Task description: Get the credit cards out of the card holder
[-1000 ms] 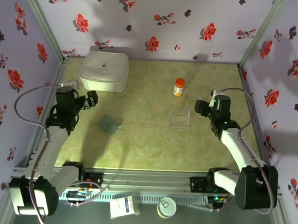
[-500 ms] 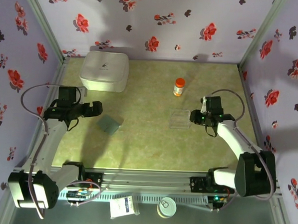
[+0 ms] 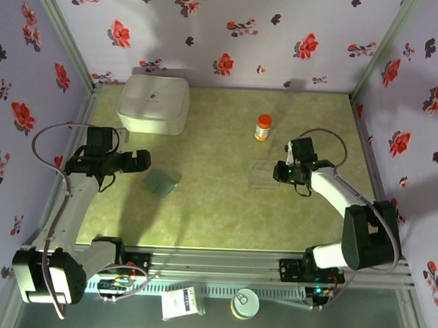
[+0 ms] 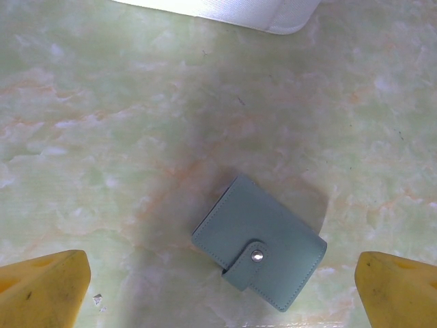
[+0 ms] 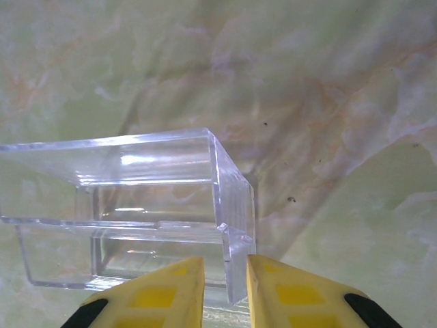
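Standing here, I see the card holder (image 4: 259, 244) lying flat on the green marbled surface (image 3: 216, 215), towards the left side and a little nearer the arms than the middle. It is a small grey-blue wallet, folded closed, with a strap fastened over one edge by a metal snap, and it sits at an angle to the surface's edges. The left pincer (image 3: 140, 160) hangs just beside it on its left and slightly farther back, not touching it. Its two yellow fingers (image 4: 44, 287) are spread wide apart, with the wallet lying between them in the wrist view and nothing held. Beyond that pincer a large white box (image 3: 154, 103) with rounded corners rests near the back left corner, well apart from the wallet. Over on the right half, a clear plastic box (image 5: 136, 205) sits open-sided on the surface. The right pincer (image 5: 225, 279) is drawn in narrow at its right end, the yellow fingers closing on the thin side wall that stands between them. A small white-labelled bottle (image 3: 263, 127) with an orange cap stands upright behind the clear box, near it but not touching. The wallet and the clear box lie well apart, with bare green surface between them.
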`<act>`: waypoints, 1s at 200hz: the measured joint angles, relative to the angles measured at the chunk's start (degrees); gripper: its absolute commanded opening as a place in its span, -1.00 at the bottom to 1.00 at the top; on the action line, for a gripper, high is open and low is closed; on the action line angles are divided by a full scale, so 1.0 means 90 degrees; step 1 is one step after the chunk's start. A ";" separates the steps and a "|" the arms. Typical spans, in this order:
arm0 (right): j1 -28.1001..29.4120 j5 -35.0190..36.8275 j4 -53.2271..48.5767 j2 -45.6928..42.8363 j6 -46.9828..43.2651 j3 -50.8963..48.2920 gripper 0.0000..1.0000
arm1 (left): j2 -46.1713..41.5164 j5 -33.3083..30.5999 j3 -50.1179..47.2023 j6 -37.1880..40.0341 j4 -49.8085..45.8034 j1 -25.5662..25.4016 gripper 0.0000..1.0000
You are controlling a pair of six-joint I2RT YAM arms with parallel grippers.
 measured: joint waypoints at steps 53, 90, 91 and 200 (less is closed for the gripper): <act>0.0131 0.0138 0.0012 0.0250 -0.0002 0.0027 -0.61 | 0.0002 0.0002 0.0000 0.0000 -0.0002 0.0000 1.00; 0.0180 0.0287 0.0017 0.0291 -0.0005 0.0056 -0.70 | 0.0015 0.0007 0.0000 0.0024 0.0000 0.0012 0.99; 0.0182 0.0289 0.0017 0.0291 -0.0002 0.0056 -0.70 | 0.0015 0.0007 -0.0002 0.0024 -0.0002 0.0012 0.99; 0.1013 0.0976 -0.0294 0.0811 0.0481 0.1064 -0.92 | 0.0066 0.0017 -0.0002 0.0073 0.0000 0.0121 0.99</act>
